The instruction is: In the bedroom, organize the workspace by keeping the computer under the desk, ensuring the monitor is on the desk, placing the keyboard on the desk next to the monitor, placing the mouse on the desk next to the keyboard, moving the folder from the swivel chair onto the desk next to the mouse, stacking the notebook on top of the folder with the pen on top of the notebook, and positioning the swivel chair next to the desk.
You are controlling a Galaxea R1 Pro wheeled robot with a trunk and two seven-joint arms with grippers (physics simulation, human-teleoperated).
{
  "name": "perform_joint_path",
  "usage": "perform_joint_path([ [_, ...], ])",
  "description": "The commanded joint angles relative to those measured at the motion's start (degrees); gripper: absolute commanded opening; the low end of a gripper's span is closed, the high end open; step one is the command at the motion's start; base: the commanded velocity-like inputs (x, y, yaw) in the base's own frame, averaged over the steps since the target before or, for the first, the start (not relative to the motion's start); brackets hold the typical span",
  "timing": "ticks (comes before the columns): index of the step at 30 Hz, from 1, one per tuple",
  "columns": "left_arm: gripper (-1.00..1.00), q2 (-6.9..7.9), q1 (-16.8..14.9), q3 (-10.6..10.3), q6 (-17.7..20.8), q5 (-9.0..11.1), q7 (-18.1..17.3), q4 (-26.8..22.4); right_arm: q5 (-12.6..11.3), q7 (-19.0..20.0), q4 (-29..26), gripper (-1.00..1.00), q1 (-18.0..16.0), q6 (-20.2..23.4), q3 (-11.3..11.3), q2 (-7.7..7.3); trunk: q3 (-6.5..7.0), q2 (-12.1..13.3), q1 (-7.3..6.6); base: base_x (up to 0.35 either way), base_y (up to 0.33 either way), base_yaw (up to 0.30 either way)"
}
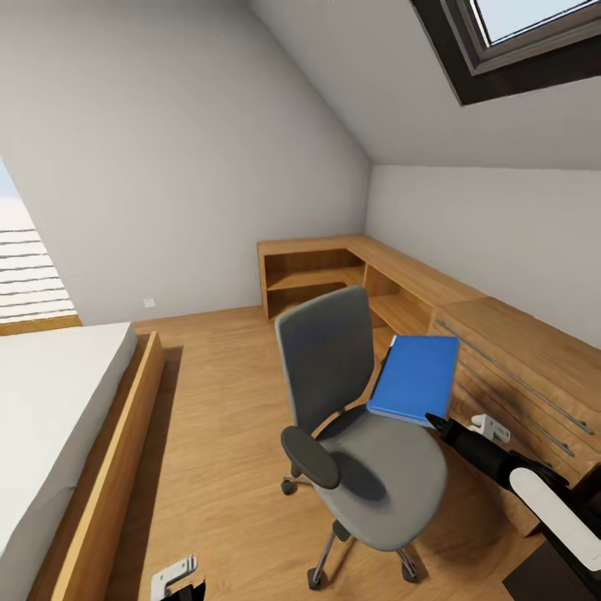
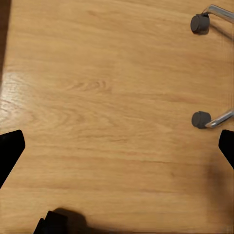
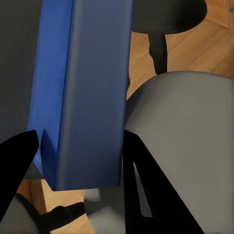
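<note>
**Blue folder lifted off the swivel chair by the right gripper**

Blue and flat, the folder (image 1: pixel 415 377) is seen right of centre in the head view, tilted and raised clear above the grey seat of the swivel chair (image 1: pixel 351 434). Its lower corner is met by the right gripper (image 1: pixel 436 421), which enters from the lower right of the frame. In the right wrist view the folder (image 3: pixel 83 92) is shown edge-on between the two dark fingers (image 3: pixel 151 190), which are closed against it on either side, so the folder is judged to be clamped. The left gripper (image 2: pixel 117 151) is held low over the bare wooden floor (image 2: pixel 97 87), its fingers spread wide apart with nothing between them; two castors of the chair are seen at the right edge of that view.

The step in hand is judged to be the move of the folder from the chair to the desk. No black-topped desk is visible from here; a light wooden chest (image 1: pixel 517 367) stands at the right. The next move would call for the base to be turned and the desk found, with the folder kept firmly gripped
</note>
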Motion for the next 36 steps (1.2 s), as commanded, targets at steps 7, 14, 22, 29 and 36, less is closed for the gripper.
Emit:
perform_joint_path([
  [7,1.00,-1.14,-0.1,-0.6,-15.4,0.2,-5.3,8.7,-0.4,-0.5,1.3,-1.00,0.0,0.2,0.1,-0.09,1.21,2.8,-1.55,0.000,0.000,0.000],
  [14,1.00,-3.33,-0.1,-0.7,-30.7,-4.4,-5.9,12.9,-0.3,-0.4,2.6,-1.00,-0.1,0.0,0.1,-0.02,2.46,5.6,-3.08,0.000,0.000,0.000],
  [22,1.00,-4.58,0.0,-0.7,-36.9,-5.9,-6.0,13.3,-0.3,-0.3,3.0,-1.00,-0.1,-0.2,0.1,-0.01,3.90,8.8,-4.84,0.000,0.000,0.000],
  [29,1.00,-5.99,3.4,-0.7,-44.4,-6.1,-6.0,13.4,-0.3,0.0,4.0,-1.00,-0.1,-0.3,0.2,0.05,5.16,11.6,-6.38,0.000,0.000,0.000],
  [36,1.00,-5.96,3.7,-0.8,-44.1,-6.1,-6.0,13.3,-0.1,0.0,4.1,-1.00,-0.1,-0.4,0.4,0.27,6.41,14.4,-7.91,0.000,0.000,0.000],
])
